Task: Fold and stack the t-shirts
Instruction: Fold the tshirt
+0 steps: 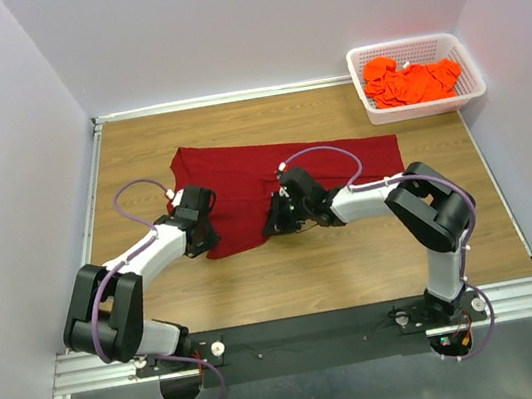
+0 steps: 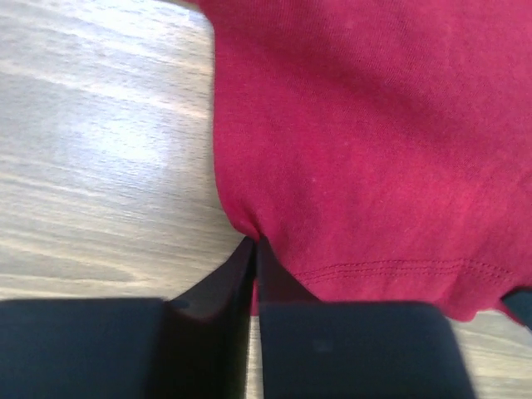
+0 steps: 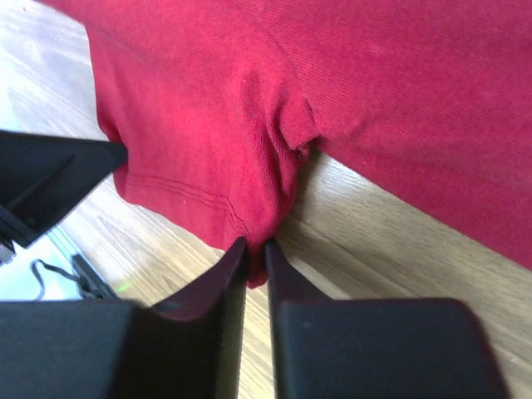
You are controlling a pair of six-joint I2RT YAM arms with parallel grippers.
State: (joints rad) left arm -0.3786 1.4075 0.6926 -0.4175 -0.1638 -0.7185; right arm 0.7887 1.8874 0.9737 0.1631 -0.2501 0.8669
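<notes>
Lying spread across the middle of the table (image 1: 358, 266): one maroon t-shirt (image 1: 331, 161). Left gripper (image 2: 253, 245), fingers pressed together, clamped on the shirt's hem at its 8 o'clock corner. Right gripper (image 3: 256, 247), likewise clamped on the hem at 6 o'clock. Orange t-shirts (image 1: 411, 81) heaped in the basket (image 1: 408, 42), table's 2 o'clock corner.

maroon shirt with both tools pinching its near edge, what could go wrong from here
The left tool and right tool each pinch only a thin bit of the maroon shirt, so it could slip free mid-fold. Cloth is bunched by the right tool, so the fold may wrinkle.
</notes>
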